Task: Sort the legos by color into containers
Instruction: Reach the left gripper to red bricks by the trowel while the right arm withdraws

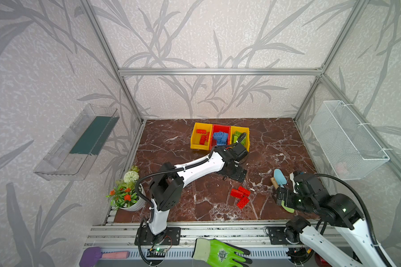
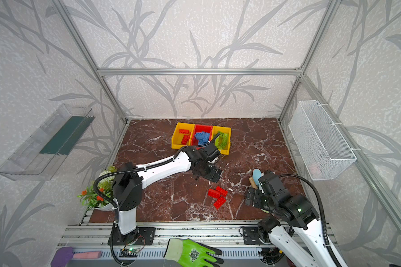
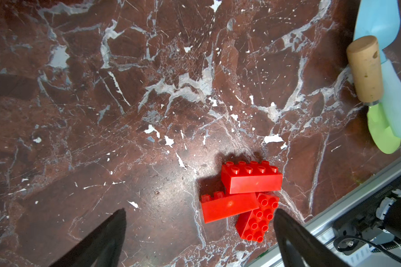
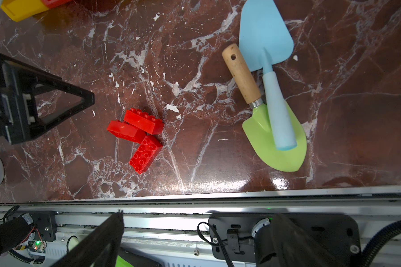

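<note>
**As three reds lie loose, L claw lines up the next pick**

Across the marble table [image 1: 171, 208] the sort looks nearly done. The containers [image 1: 200, 146] sit at the far side, w/ reds in the left-hand yellow bin [image 1: 193, 136], blues in the red bin [image 1: 221, 126] and greens in the other yellow bin [image 1: 248, 138]. L gripper [image 1: 233, 173] hangs btwn the bins and the leftovers, jaws wide apart, nothing in them. R gripper [image 4: 198, 216] sits over the right-front part of the table, jaws likewise apart and empty. It is near the blue trowel [image 4: 265, 39], which lies across the green trowel [image 4: 276, 143]; neither tool is part of the sort. Only the red legos [image 1: 240, 196] are left on the table, 3 in a touching cluster near the front edge.

Judgement: take 1 at a time. The top brick [image 3: 251, 179] appears to lean on the tipped brick [image 3: 228, 207], so it should go first. The studs-up brick [image 3: 257, 219] touches its neighbours. Centre the jaws over the pick, since the wrist view shows the pile off toward one finger. Close across the short sides and lift straight up so the neighbours don't drag. Then release over the reds' bin.
</note>
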Controlling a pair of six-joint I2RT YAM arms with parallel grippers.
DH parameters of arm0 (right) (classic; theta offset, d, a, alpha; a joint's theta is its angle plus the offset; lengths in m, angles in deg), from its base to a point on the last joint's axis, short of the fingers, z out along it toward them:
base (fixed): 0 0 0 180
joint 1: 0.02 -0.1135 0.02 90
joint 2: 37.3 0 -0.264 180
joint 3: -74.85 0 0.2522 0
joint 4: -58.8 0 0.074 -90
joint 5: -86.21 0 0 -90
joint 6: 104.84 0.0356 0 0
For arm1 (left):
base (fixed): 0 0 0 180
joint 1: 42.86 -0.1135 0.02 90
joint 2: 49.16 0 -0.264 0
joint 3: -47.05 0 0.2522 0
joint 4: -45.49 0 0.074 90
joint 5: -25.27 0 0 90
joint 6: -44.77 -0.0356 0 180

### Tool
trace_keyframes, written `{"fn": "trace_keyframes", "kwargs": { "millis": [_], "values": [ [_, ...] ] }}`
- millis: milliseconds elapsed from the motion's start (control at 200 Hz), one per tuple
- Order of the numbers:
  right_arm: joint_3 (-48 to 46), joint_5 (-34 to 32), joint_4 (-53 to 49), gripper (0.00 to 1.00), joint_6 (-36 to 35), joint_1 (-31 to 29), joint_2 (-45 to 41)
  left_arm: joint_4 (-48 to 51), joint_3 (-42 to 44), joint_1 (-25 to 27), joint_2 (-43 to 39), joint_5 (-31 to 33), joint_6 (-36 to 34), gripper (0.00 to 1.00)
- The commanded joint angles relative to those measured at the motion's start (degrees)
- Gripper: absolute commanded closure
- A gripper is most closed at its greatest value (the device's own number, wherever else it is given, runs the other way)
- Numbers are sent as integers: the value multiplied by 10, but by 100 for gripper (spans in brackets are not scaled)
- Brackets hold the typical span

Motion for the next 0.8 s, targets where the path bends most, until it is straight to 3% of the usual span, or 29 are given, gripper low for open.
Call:
{"fn": "trace_keyframes", "kwargs": {
  "millis": [0,500,800],
  "values": [
    [-6,-8,-31,1,14,1,-9,20,-18,15,11,9,-24,1],
    [5,-8,-61,1,-8,1,-12,31,-48,73,63,21,4,2],
    [-4,-10,-102,1,16,1,-65,49,-82,108,106,36,8,2]
  ]
}}
